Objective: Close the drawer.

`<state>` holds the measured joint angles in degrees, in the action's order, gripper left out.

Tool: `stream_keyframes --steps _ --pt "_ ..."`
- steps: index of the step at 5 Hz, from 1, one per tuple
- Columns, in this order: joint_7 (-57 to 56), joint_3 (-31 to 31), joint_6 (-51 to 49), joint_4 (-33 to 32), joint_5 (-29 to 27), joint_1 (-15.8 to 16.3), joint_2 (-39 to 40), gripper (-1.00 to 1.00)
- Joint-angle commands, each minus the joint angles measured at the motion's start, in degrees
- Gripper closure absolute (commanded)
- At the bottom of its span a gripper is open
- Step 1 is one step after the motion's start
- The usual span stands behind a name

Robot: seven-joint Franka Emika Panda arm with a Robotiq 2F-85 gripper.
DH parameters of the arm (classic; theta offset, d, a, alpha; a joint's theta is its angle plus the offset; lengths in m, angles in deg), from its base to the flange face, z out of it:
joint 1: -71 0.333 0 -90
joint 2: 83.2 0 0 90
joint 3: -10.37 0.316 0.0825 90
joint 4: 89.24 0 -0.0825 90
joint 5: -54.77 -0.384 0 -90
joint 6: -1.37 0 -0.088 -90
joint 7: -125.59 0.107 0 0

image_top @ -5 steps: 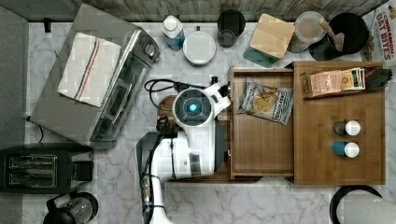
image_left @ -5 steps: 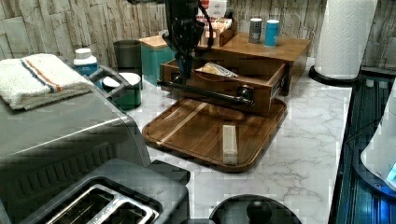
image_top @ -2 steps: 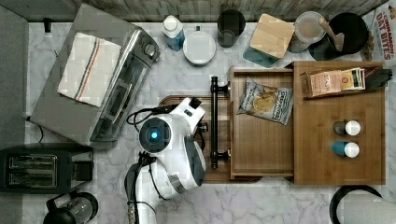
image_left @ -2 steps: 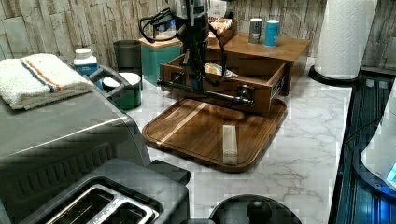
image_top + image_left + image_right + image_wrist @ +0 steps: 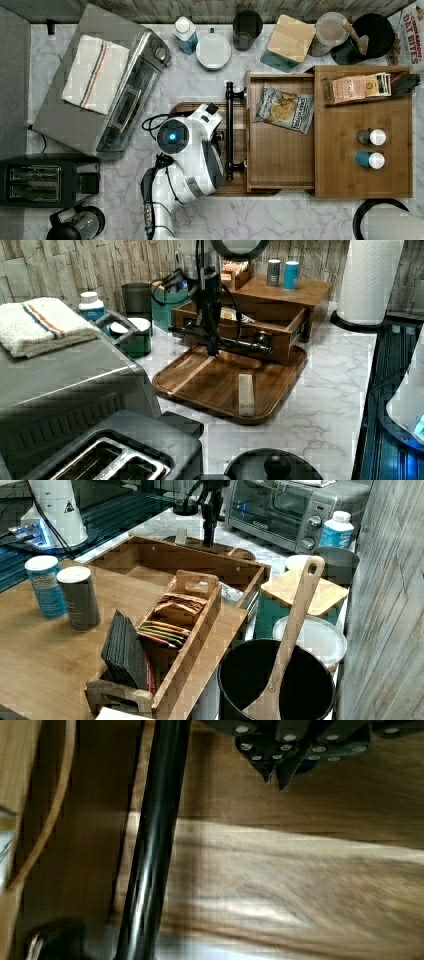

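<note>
The bamboo drawer (image 5: 280,150) stands pulled out of its cabinet (image 5: 365,115) toward the top view's left, with a chip bag (image 5: 285,107) lying inside. Its black bar handle (image 5: 229,125) faces my arm (image 5: 190,150). In the left view my gripper (image 5: 212,347) hangs just in front of the handle (image 5: 225,342), its tip low over the brown tray (image 5: 215,385). The wrist view has the handle (image 5: 155,845) running beside my gripper (image 5: 277,777), whose fingers are shut together on nothing. The right view looks past the drawer's far wall (image 5: 150,557) to the gripper (image 5: 207,537).
A small wood block (image 5: 245,395) lies on the tray. A toaster oven (image 5: 100,85) and a toaster (image 5: 45,180) stand on the top view's left. Two cans (image 5: 370,136) and a packet rack (image 5: 350,87) sit on the cabinet top. Cups and jars line the back wall.
My arm has shifted slightly toward the top view's bottom and dropped lower in front of the handle. The drawer has stayed where it was.
</note>
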<state>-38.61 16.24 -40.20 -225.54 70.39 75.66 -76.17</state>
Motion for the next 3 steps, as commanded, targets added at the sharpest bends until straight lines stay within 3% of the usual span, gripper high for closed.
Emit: stream_keyframes --steps 1,3 --pt "1.4 -3.0 -0.4 2.5 3.3 -2.4 -1.1 1.00" --pt "-4.1 -4.6 3.0 1.5 4.6 -6.2 -3.3 1.00"
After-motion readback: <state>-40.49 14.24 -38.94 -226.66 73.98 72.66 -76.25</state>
